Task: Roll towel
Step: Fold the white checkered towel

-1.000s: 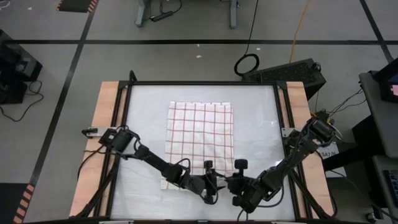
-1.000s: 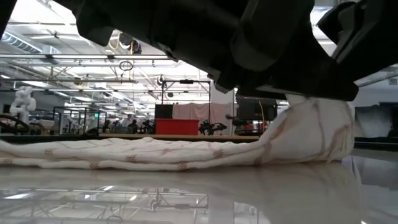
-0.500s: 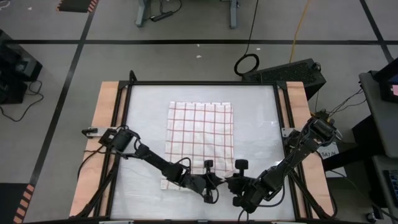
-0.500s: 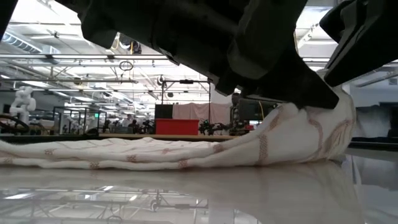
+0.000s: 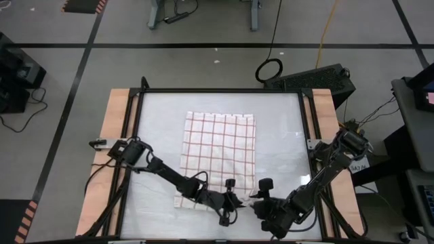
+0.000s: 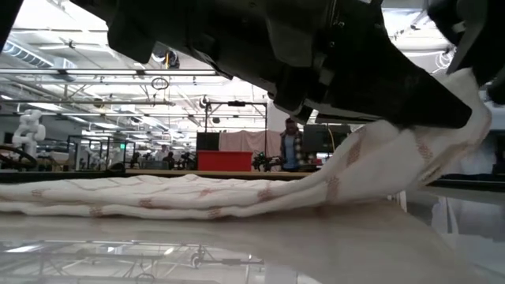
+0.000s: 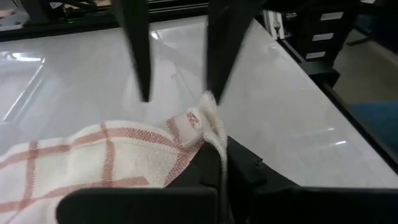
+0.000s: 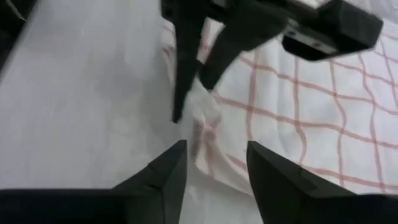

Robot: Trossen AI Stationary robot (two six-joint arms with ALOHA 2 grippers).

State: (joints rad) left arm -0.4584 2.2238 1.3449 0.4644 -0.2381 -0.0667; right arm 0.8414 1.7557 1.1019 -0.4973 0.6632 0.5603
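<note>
Right end effector point(image 5: 258, 205) backed off, checked towel point(image 5: 219, 150) corner lifted

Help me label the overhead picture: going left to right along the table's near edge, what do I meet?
Towel's near left corner → left gripper, shut on the towel's near right corner → right gripper, open just beside it → bare tabletop → wooden side rail.

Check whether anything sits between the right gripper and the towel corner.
Nothing visible does. The right gripper has open fingers just off the towel corner, bare table between. The left gripper is shut on that same corner, close beside.
</note>
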